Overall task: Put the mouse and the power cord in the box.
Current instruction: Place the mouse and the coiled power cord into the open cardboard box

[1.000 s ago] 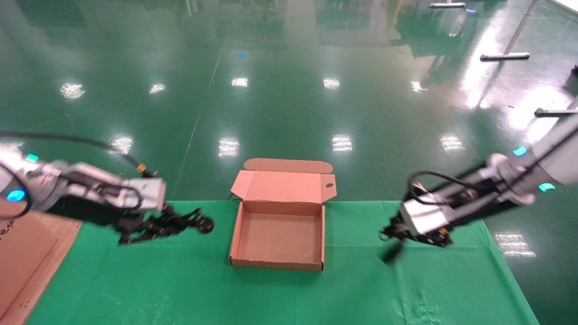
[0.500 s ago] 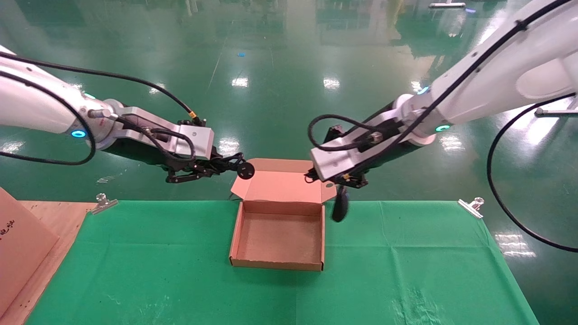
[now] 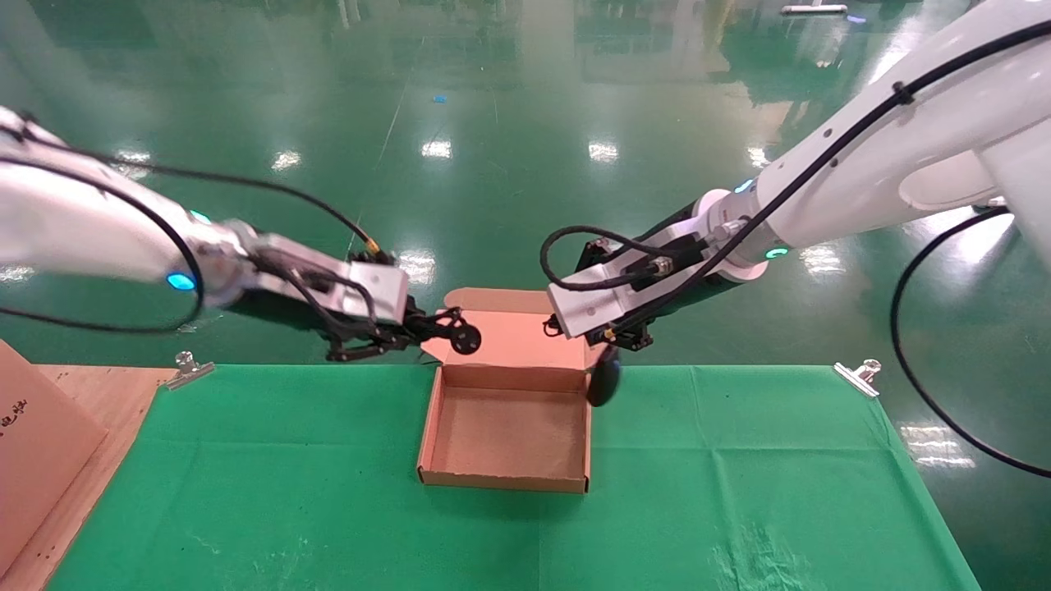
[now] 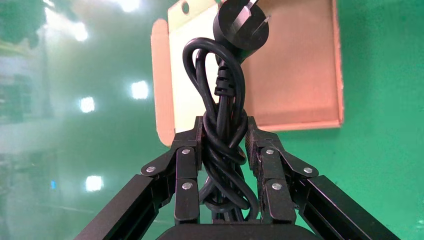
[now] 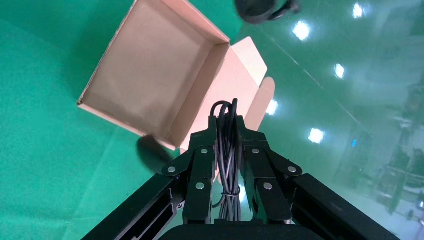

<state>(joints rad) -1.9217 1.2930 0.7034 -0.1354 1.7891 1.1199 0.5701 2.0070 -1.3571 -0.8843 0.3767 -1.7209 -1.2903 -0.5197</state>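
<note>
1. Two tools hang over the far edge of the green-covered tabletop point(image 3: 739, 460), one on each side of the open box point(image 3: 430, 419).
2. The box sits at the middle of the tabletop's far edge. Its lid is folded back toward 12 o'clock and its tray is bare inside.
3. The left tool point(image 3: 427, 328) is at about 11 o'clock from the tray, by the lid's left corner. Its fingers point(image 4: 187, 150) are pressed onto the bundled power cord point(image 4: 225, 115).
4. The cord's round plug point(image 3: 466, 338) sticks out past the fingertips, in front of the lid.
5. The right tool point(image 3: 628, 336) is at about 1 o'clock from the tray, above the lid's right flap. It pinches a thin black cable point(image 5: 227, 150), which runs up between its fingers point(image 5: 200, 150).
6. The mouse point(image 3: 603, 379) dangles below that tool. It hangs just outside the tray's far right corner, at about 2 o'clock, and I cannot tell whether it touches the wall.
7. A metal clip point(image 3: 858, 373) holds the cloth at the far right edge and another clip point(image 3: 187, 364) at the far left.
8. A larger carton point(image 3: 33, 443) stands at 9 o'clock, well apart from the box.
</note>
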